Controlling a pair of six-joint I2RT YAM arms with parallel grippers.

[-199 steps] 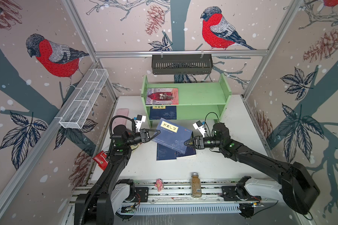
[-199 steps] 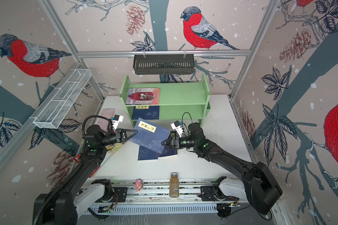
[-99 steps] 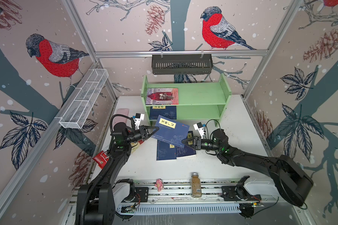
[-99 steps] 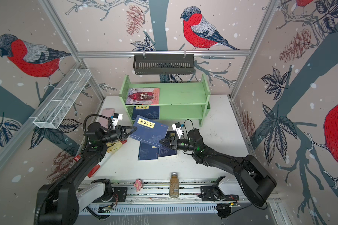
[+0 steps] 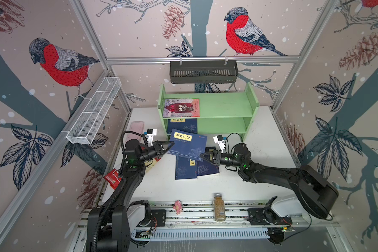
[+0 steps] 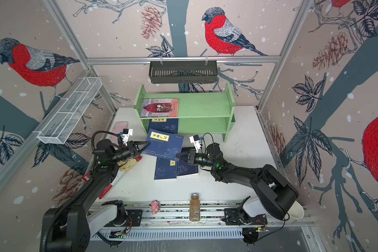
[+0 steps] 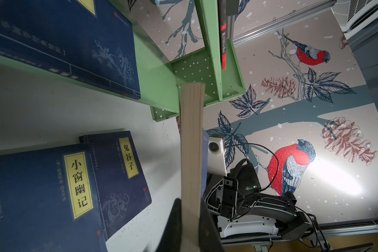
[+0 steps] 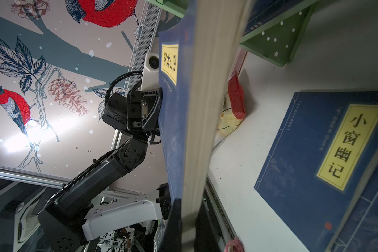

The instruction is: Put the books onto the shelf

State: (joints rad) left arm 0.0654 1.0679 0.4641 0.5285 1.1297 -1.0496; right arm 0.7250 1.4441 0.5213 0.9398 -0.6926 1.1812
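Note:
A navy book with a yellow label [image 5: 189,145] hangs above the table in front of the green shelf [image 5: 227,107]. My left gripper [image 5: 171,144] is shut on its left edge and my right gripper [image 5: 202,156] is shut on its near right corner. Both wrist views show its page edge [image 7: 191,141] [image 8: 205,109] pinched between the fingers. Two more navy books [image 5: 186,170] [image 5: 207,169] lie overlapping on the table beneath it. A pink-red book [image 5: 181,107] lies on the top tier at the left. Another navy book [image 5: 182,126] lies on the lower tier.
A black slotted basket [image 5: 203,71] hangs on the back rail and a white mesh basket [image 5: 94,111] on the left wall. A pink slab [image 5: 135,128] lies left of the shelf. A red packet [image 5: 112,177], spice jar [image 5: 219,207] and pink toy [image 5: 177,206] sit nearer the front.
The held book has moved back toward the shelf. My right gripper has come in to the left and shut on the book's near right corner. My left gripper has kept its hold.

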